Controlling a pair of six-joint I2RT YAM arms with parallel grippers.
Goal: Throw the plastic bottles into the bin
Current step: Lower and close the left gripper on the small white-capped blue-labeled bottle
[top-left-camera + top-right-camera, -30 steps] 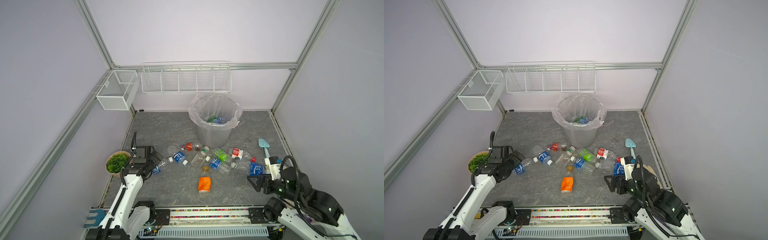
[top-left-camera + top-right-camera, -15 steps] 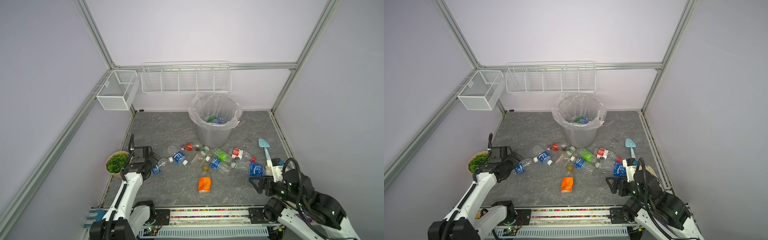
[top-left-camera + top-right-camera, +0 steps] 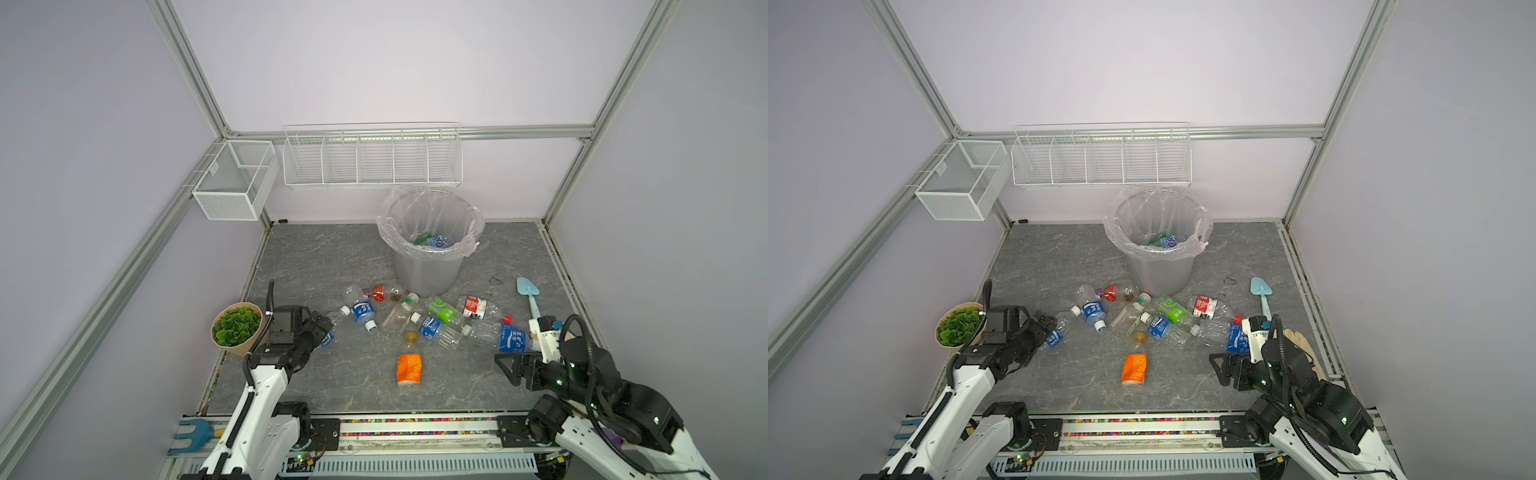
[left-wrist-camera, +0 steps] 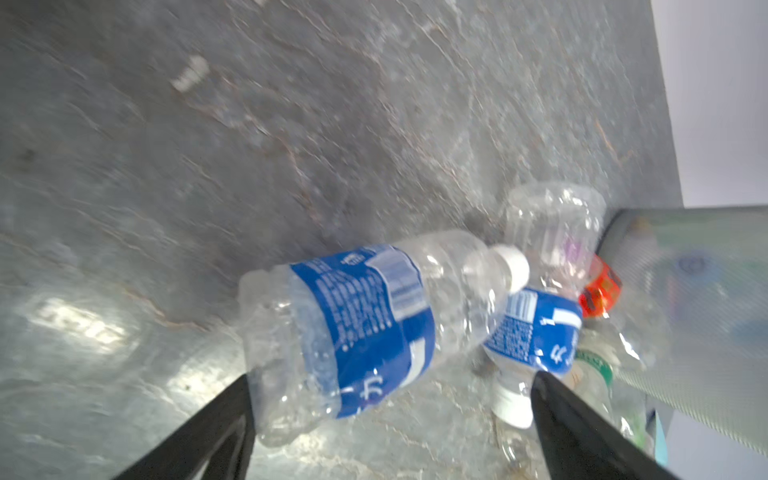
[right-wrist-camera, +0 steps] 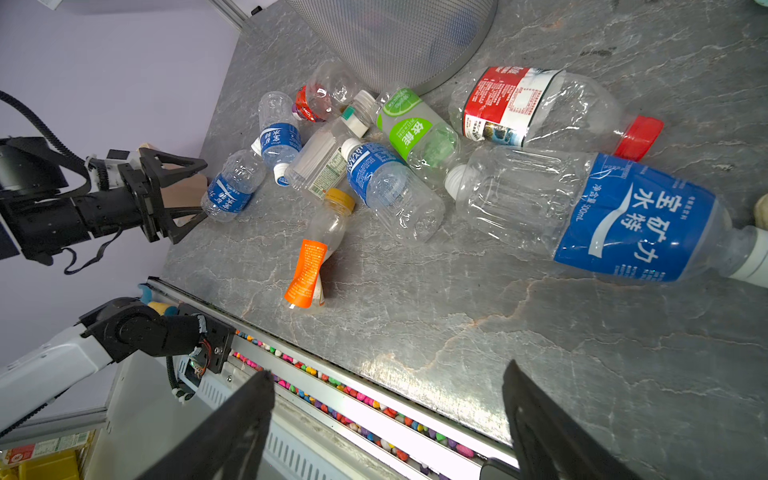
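The grey bin (image 3: 428,270) (image 3: 1158,270), lined with a clear bag, stands at the back with bottles (image 3: 434,240) inside. Several plastic bottles lie scattered in front of it. My left gripper (image 3: 321,332) (image 3: 1044,330) is open, low over the table, at the base of a small blue-label bottle (image 3: 330,334) (image 4: 365,324). That bottle's base lies between the left gripper's (image 4: 392,386) fingertips. My right gripper (image 3: 505,368) (image 5: 386,374) is open and empty near the front edge. A large blue-label bottle (image 3: 505,336) (image 5: 602,216) lies just beyond it.
An orange-label bottle (image 3: 409,365) lies alone near the front middle. A potted plant (image 3: 235,326) stands beside my left arm. A blue trowel (image 3: 528,293) lies at the right. White wire baskets (image 3: 372,158) (image 3: 232,183) hang on the back walls. A rail (image 3: 415,424) runs along the front.
My left gripper has come lower and slightly nearer the front, down to the small blue-label bottle. The right gripper has barely moved.
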